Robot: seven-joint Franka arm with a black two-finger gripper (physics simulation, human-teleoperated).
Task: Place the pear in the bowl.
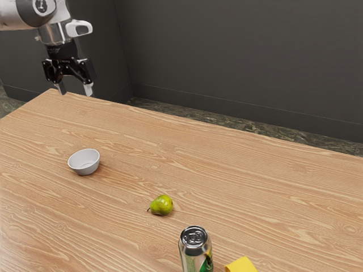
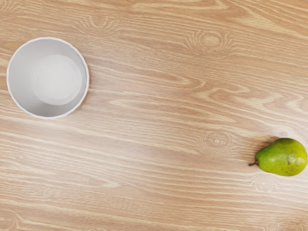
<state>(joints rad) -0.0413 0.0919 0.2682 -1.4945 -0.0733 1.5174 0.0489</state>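
Green pear (image 2: 282,157) on its side on the wooden table (image 1: 238,187), well apart from the white bowl (image 1: 84,162), slightly left of the exterior view's midline, stem roughly bowlward (handy axis cue). Gripper (image 1: 75,90) raised, fingers spread, empty; reach probably runs beyond the bowl.

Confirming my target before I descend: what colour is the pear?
The pear is yellowish green with a brown stem, clearest in the wrist view.

Seeing an upright drink can (image 1: 195,252) on the wood-grained bench (image 1: 283,198), a yellow object (image 1: 241,265) just beside, dark wall (image 1: 244,56) and marbled floor (image 1: 283,133) beyond.
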